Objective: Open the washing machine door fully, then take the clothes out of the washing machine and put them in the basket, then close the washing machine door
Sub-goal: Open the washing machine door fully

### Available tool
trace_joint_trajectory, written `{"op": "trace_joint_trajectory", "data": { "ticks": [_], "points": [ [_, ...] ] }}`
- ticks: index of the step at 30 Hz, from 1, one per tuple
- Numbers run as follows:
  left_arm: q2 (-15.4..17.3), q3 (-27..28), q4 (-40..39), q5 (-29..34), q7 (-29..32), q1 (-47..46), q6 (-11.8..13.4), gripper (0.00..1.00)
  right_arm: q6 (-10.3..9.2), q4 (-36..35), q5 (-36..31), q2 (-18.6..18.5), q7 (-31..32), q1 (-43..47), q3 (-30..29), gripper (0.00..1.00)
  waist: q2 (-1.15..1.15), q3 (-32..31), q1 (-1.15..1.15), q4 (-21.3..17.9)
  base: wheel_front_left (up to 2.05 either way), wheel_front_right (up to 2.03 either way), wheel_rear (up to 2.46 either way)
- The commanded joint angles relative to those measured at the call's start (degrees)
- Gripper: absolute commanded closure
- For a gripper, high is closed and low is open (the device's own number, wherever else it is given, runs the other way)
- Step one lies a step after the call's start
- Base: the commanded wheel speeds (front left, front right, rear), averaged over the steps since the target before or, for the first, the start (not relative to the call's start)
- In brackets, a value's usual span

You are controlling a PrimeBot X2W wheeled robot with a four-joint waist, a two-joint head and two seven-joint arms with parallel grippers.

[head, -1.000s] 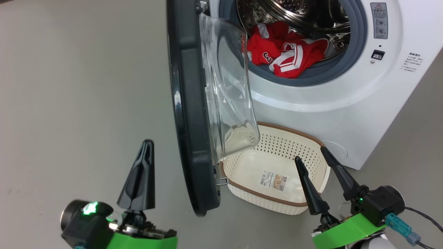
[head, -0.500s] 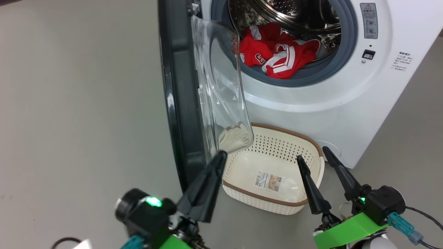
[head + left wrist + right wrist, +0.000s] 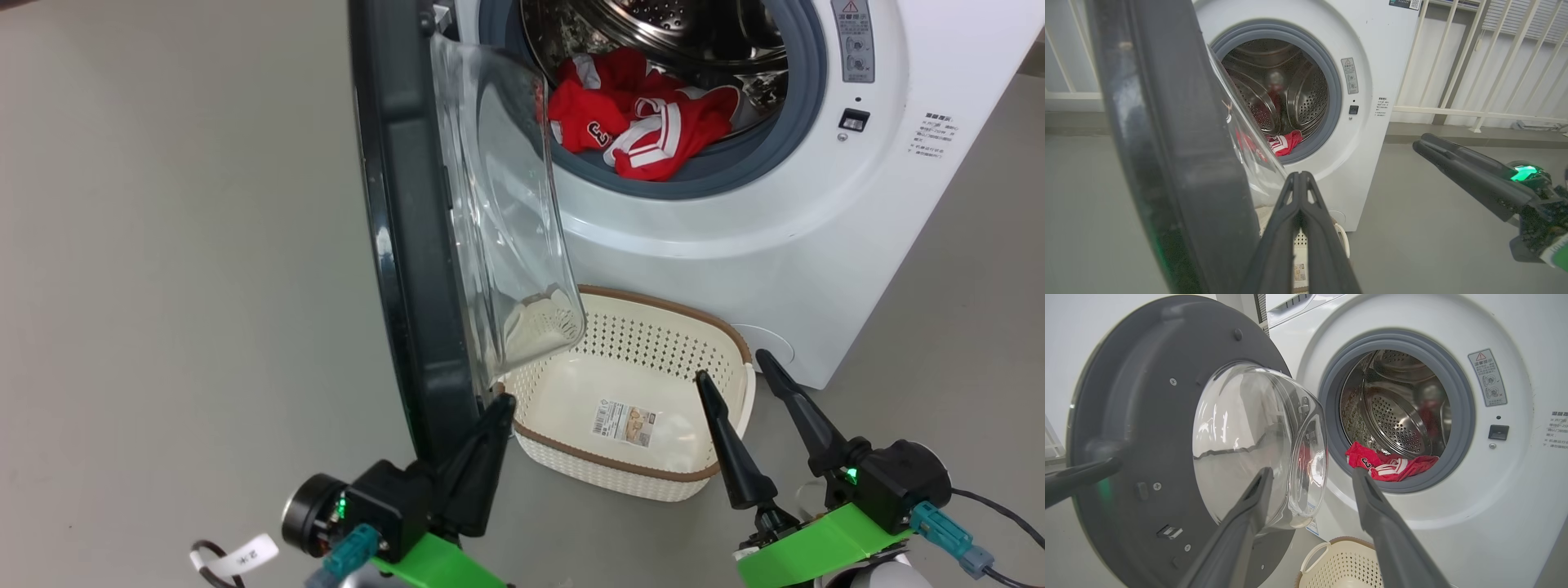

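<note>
the clothes (image 3: 637, 131) lie heaped just inside the washing machine (image 3: 735, 269) mouth, soft, light, limp: you'd best pinch a raised fold with the right gripper (image 3: 729, 365), spread and empty; left gripper (image 3: 498, 408) clenched on nothing, both low before it.

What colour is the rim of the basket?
Brown; the basket itself is cream-white with small holes. The head view shows it best.

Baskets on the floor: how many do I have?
1: the basket stands on the floor before the washing machine, below its opening, partly behind the glass of the washing machine door. Others could sit out of frame.
</note>
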Motion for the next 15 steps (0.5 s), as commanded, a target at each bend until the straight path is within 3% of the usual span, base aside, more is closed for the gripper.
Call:
{"op": "trace_joint_trajectory", "data": {
  "ticks": [1, 15],
  "points": [
    [0.3, 2.3, -0.5, -0.3, -0.1, -2.7, 1.0, 1.00, 0.37, -1.2, -0.2, 0.1, -0.4, -1.1, 1.3, 0.00, 0.00, 0.1, 0.00, 0.0, 0.00, 0.00, 0.00],
    [1.8, 6.0, 2.0, -1.5, -1.1, -3.2, 3.7, 1.00, 0.37, -0.8, 0.3, 0.1, -0.4, -0.8, 1.3, 0.00, 0.00, -0.1, 0.00, 1.6, 0.00, 0.00, 0.00]
  ]
}}
